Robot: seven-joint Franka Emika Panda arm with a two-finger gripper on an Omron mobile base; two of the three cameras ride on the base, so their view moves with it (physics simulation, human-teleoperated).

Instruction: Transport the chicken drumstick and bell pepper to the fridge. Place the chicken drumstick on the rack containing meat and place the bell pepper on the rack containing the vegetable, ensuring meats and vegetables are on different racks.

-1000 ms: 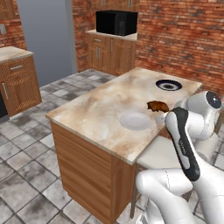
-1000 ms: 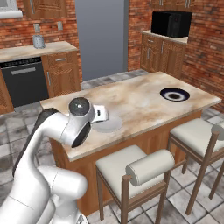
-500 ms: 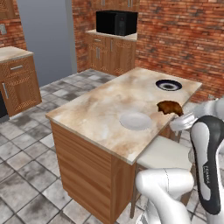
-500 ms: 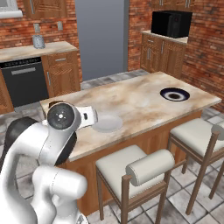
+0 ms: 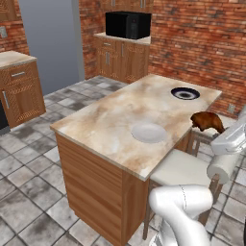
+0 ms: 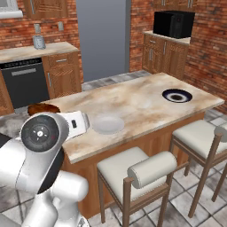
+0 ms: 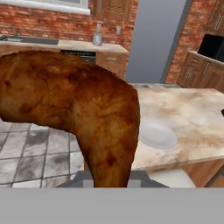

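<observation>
Beside the marble island (image 5: 110,120) — brick walls, tiled floor; gripper (image 7: 109,181) clamps the chicken drumstick (image 7: 74,105).

The scene is lit evenly and fairly brightly, with a soft, sourceless light and no hard glare; the marbled table (image 5: 120,120) top is pale and a little washed out, and its wooden sides fall into mild shade. Shadows are faint, only a soft darkening under the table edge and the stools (image 6: 133,170) on the tiled floor (image 5: 29,192). All views are low in detail and slightly soft, and in the hand view the chicken drumstick (image 7: 78,109) sits so close that its texture looks smeared and blurry, with the background brick wall (image 7: 43,22) softly rendered.
</observation>
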